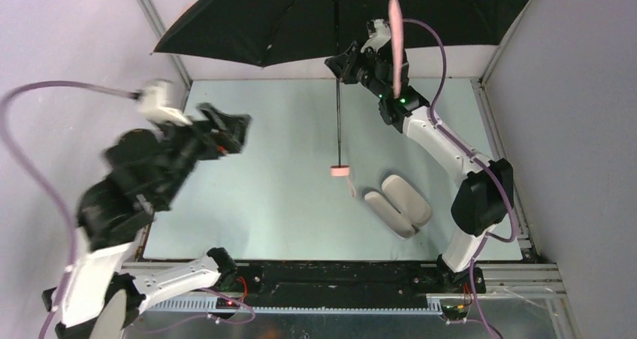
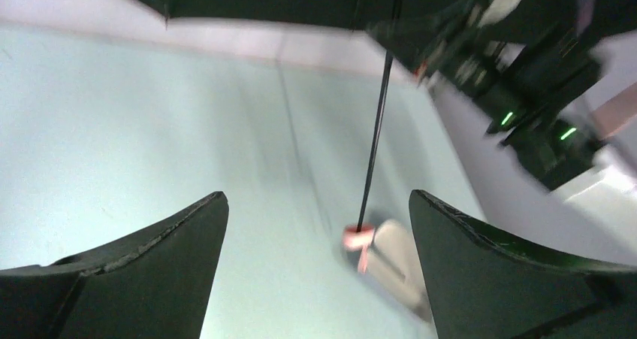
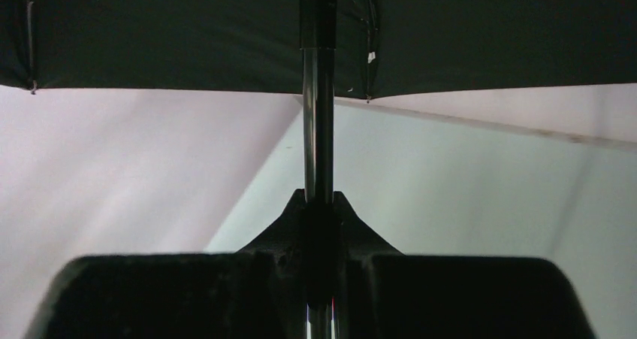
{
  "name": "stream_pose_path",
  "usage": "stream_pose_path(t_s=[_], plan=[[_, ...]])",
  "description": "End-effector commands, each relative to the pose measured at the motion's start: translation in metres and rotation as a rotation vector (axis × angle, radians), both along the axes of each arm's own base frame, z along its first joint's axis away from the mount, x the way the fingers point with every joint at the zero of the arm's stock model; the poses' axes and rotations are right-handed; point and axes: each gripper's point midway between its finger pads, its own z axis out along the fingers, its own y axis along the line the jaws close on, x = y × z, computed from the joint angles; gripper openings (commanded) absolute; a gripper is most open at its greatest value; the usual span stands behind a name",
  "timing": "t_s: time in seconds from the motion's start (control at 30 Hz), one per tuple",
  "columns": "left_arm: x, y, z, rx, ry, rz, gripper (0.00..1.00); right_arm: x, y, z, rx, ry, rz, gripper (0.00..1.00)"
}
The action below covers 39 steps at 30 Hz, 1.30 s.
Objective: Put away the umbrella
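Observation:
The umbrella (image 1: 300, 16) is open at the back of the table, its black underside facing me, with a pink edge and a pink strap (image 1: 395, 34) hanging at top right. Its dark shaft (image 1: 339, 113) runs down to a small pink handle (image 1: 340, 171) above the table. My right gripper (image 1: 345, 65) is shut on the shaft just under the canopy; the right wrist view shows the shaft (image 3: 318, 128) clamped between the jaws, under the canopy (image 3: 488, 31). My left gripper (image 1: 234, 131) is open and empty, blurred, left of the shaft. The left wrist view shows the shaft (image 2: 373, 128) and handle (image 2: 358, 237) ahead of that gripper (image 2: 317, 198).
A pale lilac hard case (image 1: 398, 204) lies open in two halves on the pale green table (image 1: 263, 196), just right of the handle; it also shows in the left wrist view (image 2: 394, 267). Grey walls and metal posts close the back and both sides.

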Motion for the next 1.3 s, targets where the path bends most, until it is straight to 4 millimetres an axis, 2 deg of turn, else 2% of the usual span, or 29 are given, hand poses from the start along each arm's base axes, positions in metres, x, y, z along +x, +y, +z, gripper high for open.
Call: stream_pose_path(t_s=[0.0, 0.07, 0.1, 0.13, 0.17, 0.2, 0.23, 0.27, 0.3, 0.33, 0.4, 0.43, 0.5, 0.6, 0.63, 0.77, 0.83, 0.9, 0.93, 0.97, 1.0, 1.03, 1.07, 1.1, 1.13, 1.17, 1.2, 1.23, 1.27], plan=[[0.026, -0.087, -0.079, -0.069, 0.143, -0.17, 0.96, -0.015, -0.037, 0.065, -0.162, -0.176, -0.228, 0.0], [0.03, -0.106, -0.095, -0.093, 0.148, -0.21, 0.97, -0.023, -0.046, 0.065, -0.209, -0.152, -0.287, 0.0], [0.031, -0.119, -0.094, -0.114, 0.129, -0.247, 0.98, -0.026, -0.051, 0.07, -0.229, -0.153, -0.354, 0.0], [0.032, -0.127, -0.106, -0.097, 0.141, -0.262, 0.98, -0.036, -0.048, 0.073, -0.243, -0.144, -0.373, 0.0], [0.033, -0.141, -0.106, -0.106, 0.129, -0.295, 0.99, -0.036, -0.057, 0.074, -0.256, -0.134, -0.44, 0.0], [0.036, -0.151, -0.12, -0.085, 0.147, -0.311, 0.99, -0.044, -0.053, 0.078, -0.258, -0.131, -0.442, 0.0], [0.035, -0.162, -0.118, -0.103, 0.131, -0.347, 0.99, -0.047, -0.056, 0.079, -0.252, -0.121, -0.466, 0.0], [0.037, -0.172, -0.131, -0.09, 0.154, -0.361, 1.0, -0.055, -0.054, 0.082, -0.241, -0.118, -0.458, 0.0], [0.037, -0.179, -0.131, -0.105, 0.149, -0.383, 1.0, -0.059, -0.052, 0.084, -0.217, -0.11, -0.452, 0.0], [0.039, -0.186, -0.14, -0.102, 0.168, -0.392, 1.0, -0.065, -0.051, 0.088, -0.199, -0.113, -0.442, 0.0], [0.039, -0.193, -0.148, -0.114, 0.182, -0.408, 1.0, -0.074, -0.047, 0.091, -0.173, -0.114, -0.423, 0.0], [0.038, -0.198, -0.145, -0.139, 0.176, -0.428, 0.99, -0.077, -0.047, 0.092, -0.164, -0.113, -0.42, 0.0], [0.035, -0.203, -0.156, -0.163, 0.189, -0.452, 0.98, -0.083, -0.046, 0.093, -0.142, -0.096, -0.412, 0.0], [0.034, -0.204, -0.169, -0.179, 0.208, -0.452, 0.84, -0.093, -0.046, 0.093, -0.087, -0.062, -0.396, 0.0], [0.034, -0.204, -0.177, -0.179, 0.226, -0.448, 0.82, -0.096, -0.046, 0.095, -0.078, -0.064, -0.393, 0.0], [0.032, -0.212, -0.185, -0.204, 0.233, -0.477, 0.81, -0.107, -0.037, 0.093, -0.088, -0.058, -0.381, 0.0], [0.033, -0.214, -0.19, -0.198, 0.246, -0.473, 0.71, -0.112, -0.033, 0.092, -0.091, -0.054, -0.372, 0.0], [0.034, -0.216, -0.197, -0.18, 0.268, -0.469, 0.43, -0.115, -0.032, 0.091, -0.096, -0.051, -0.367, 0.0], [0.034, -0.216, -0.2, -0.169, 0.282, -0.467, 0.36, -0.117, -0.031, 0.092, -0.096, -0.053, -0.362, 0.0], [0.034, -0.217, -0.2, -0.166, 0.287, -0.47, 0.2, -0.118, -0.03, 0.09, -0.104, -0.052, -0.355, 0.0], [0.033, -0.217, -0.202, -0.157, 0.302, -0.469, 0.1, -0.121, -0.028, 0.09, -0.11, -0.057, -0.336, 0.03], [0.033, -0.218, -0.2, -0.159, 0.305, -0.472, 0.03, -0.121, -0.028, 0.086, -0.126, -0.063, -0.326, 0.17], [0.032, -0.217, -0.2, -0.169, 0.311, -0.471, 0.01, -0.125, -0.025, 0.087, -0.128, -0.069, -0.293, 0.24], [0.03, -0.216, -0.2, -0.179, 0.311, -0.479, 0.0, -0.124, -0.026, 0.08, -0.133, -0.06, -0.277, 0.37], [0.029, -0.217, -0.201, -0.208, 0.301, -0.486, 0.0, -0.131, -0.019, 0.081, -0.116, -0.064, -0.195, 0.41], [0.028, -0.219, -0.182, -0.271, 0.243, -0.517, 0.0, -0.125, -0.024, 0.071, -0.087, -0.032, -0.174, 0.45], [0.025, -0.218, -0.189, -0.294, 0.244, -0.525, 0.0, -0.127, -0.025, 0.085, -0.018, -0.064, -0.069, 0.48], [0.022, -0.217, -0.168, -0.354, 0.18, -0.557, 0.0, -0.141, -0.01, 0.071, 0.041, -0.016, 0.088, 0.55], [0.02, -0.217, -0.169, -0.372, 0.177, -0.564, 0.0, -0.132, -0.022, 0.07, 0.097, -0.039, 0.102, 0.6]])
